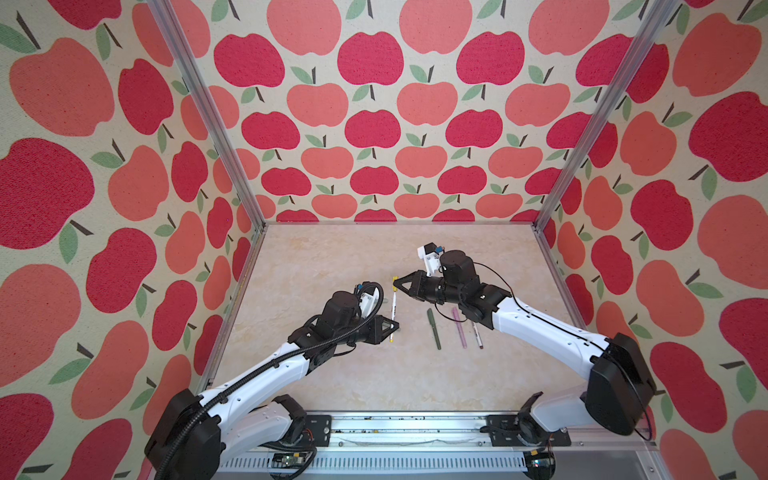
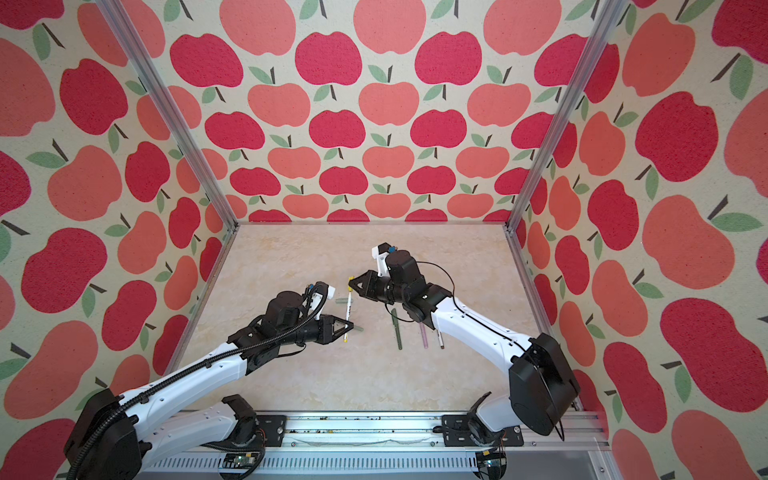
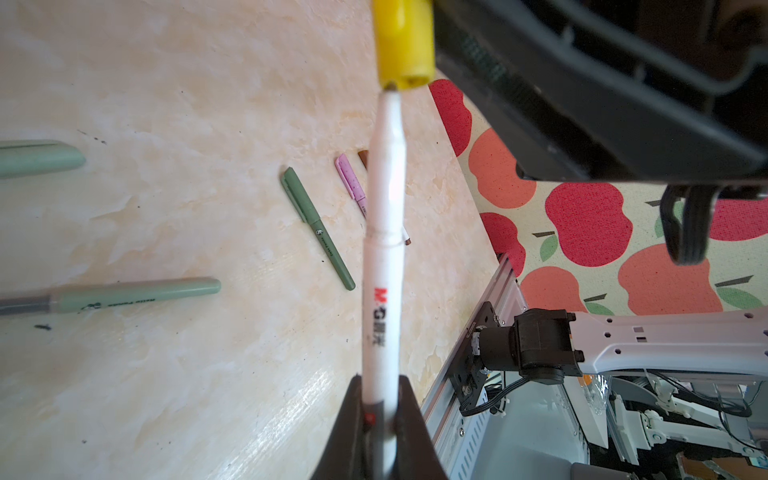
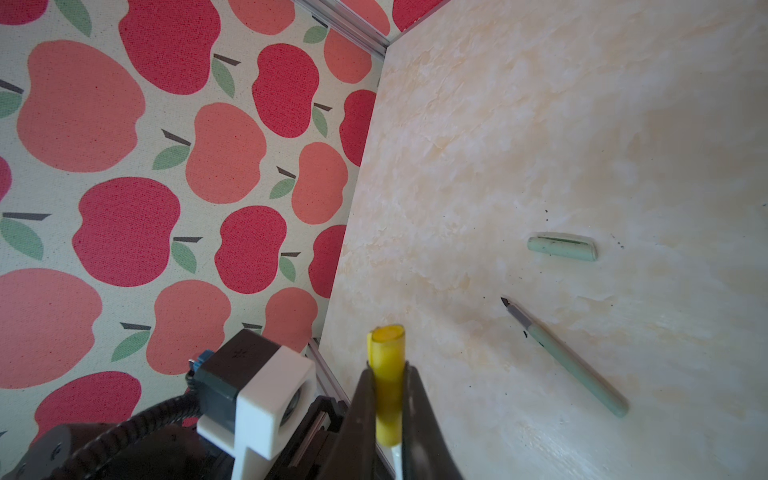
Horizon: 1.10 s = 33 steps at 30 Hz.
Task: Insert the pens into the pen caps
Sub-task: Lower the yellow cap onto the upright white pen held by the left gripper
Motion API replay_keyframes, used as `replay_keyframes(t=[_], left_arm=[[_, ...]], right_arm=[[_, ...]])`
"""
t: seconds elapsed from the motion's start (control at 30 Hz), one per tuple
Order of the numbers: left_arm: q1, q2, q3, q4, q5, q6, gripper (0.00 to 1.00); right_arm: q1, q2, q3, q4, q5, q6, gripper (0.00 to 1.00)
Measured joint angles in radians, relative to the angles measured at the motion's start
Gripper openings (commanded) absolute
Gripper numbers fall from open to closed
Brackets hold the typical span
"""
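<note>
Left gripper (image 1: 392, 327): we see it clamped on the near end of the white pen (image 1: 393, 311).
White pen: held above the table (image 1: 332, 374), mid-scene. Its long axis runs near to far and its tip points far, right at the mouth of the yellow cap (image 3: 403, 41).
Right gripper (image 4: 388, 374): pinched around the yellow cap, whose open end faces near.
Pale green pen (image 4: 569, 361): we find it uncapped and flat on the table, apart from the pale green cap (image 4: 561, 248).
Right of centre: dark green pen (image 1: 434, 328) and pink pen (image 1: 459, 328), both lying near-to-far.

White pen (image 3: 384, 257) aloft, its tip at mouth of yellow cap (image 3: 403, 41).
</note>
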Motion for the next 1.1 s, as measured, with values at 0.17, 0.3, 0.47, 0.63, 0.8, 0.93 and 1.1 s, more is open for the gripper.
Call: replay_keyframes(t=[0.17, 0.3, 0.47, 0.63, 0.8, 0.93, 1.1], left_arm=[[0.000, -0.001, 0.000, -0.002, 0.000, 0.000, 0.00], [0.000, -0.002, 0.000, -0.008, 0.000, 0.000, 0.00], [-0.002, -0.002, 0.000, -0.023, 0.000, 0.001, 0.00], [-0.005, -0.002, 0.000, -0.027, 0.000, 0.003, 0.00], [-0.005, -0.002, 0.000, -0.027, 0.000, 0.003, 0.00], [-0.005, -0.002, 0.000, -0.026, 0.000, 0.003, 0.00], [-0.005, -0.002, 0.000, -0.026, 0.000, 0.003, 0.00]], right_arm=[[0.006, -0.003, 0.000, -0.008, 0.016, -0.015, 0.05], [0.015, -0.006, 0.000, -0.017, 0.034, -0.034, 0.05], [0.030, -0.008, 0.000, -0.035, 0.064, -0.065, 0.05], [0.039, -0.018, 0.000, -0.053, 0.088, -0.089, 0.05], [0.042, -0.023, 0.000, -0.061, 0.103, -0.101, 0.05], [0.044, -0.026, 0.000, -0.064, 0.109, -0.108, 0.05], [0.047, -0.030, 0.000, -0.066, 0.116, -0.120, 0.04]])
